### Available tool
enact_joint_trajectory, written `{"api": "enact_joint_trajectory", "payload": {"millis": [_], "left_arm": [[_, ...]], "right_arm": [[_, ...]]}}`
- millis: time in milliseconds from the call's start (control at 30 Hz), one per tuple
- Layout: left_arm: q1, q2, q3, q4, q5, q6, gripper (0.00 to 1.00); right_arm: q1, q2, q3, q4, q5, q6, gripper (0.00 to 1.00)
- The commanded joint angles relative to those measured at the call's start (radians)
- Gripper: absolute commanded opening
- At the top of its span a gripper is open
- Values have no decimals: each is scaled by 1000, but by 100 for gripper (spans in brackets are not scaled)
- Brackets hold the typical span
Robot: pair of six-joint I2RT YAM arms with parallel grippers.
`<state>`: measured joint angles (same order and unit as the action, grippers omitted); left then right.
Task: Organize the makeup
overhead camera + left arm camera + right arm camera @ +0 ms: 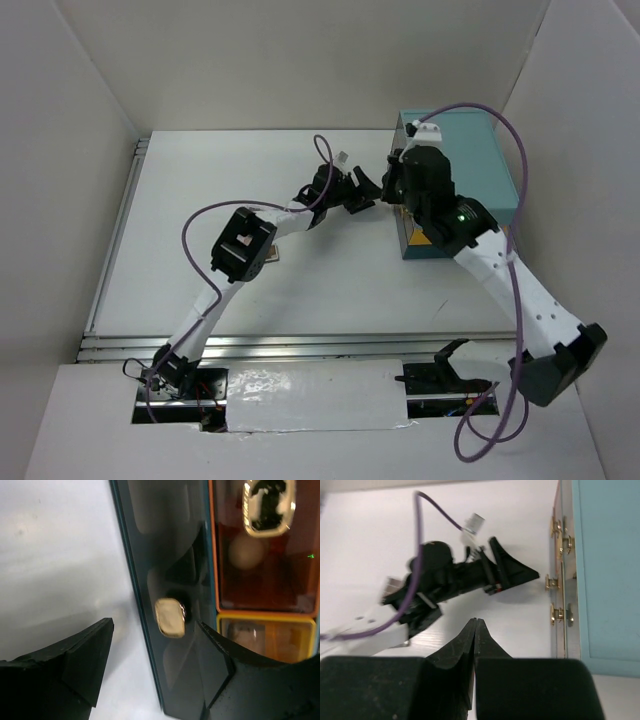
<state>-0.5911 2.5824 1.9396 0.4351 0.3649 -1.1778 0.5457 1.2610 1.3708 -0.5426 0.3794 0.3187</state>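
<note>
white counter [300,290] carries the teal case [480,170]; the makeup [246,552] you can see, a pale round sponge [246,552], sits behind its orange pane [280,585]. your left hand [155,630] gapes around the gold drawer knob, probably to pull the drawer open; your right hand [476,625] is closed, empty.

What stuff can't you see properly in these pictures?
- Top view: the right arm covers the teal case's front.
- Left wrist view: the pale round thing behind the orange panel is too blurry to name.
- Right wrist view: the picture's right edge cuts off the teal case.
</note>
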Motion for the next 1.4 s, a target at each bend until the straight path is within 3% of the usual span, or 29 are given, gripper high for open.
{"api": "enact_joint_trajectory", "payload": {"millis": [0, 200, 633, 900, 967, 1167, 1367], "left_arm": [[-6, 74, 97, 59, 19, -55, 78], [-36, 171, 205, 67, 34, -112, 71], [-56, 251, 232, 155, 39, -233, 56], [-55, 266, 233, 214, 19, -286, 32], [-53, 257, 220, 208, 17, -270, 23], [19, 148, 107, 140, 19, -189, 11], [123, -80, -146, 129, -14, -97, 8]], "right_arm": [[16, -127, -25, 119, -74, 23, 0], [19, -187, -75, 164, -115, 28, 0], [25, -153, -82, 193, -183, 17, 0], [26, -146, -95, 213, -195, 10, 0], [26, -138, -93, 213, -198, 8, 0], [26, -129, -91, 216, -208, 6, 0], [26, -115, -87, 225, -218, 3, 0]]}}
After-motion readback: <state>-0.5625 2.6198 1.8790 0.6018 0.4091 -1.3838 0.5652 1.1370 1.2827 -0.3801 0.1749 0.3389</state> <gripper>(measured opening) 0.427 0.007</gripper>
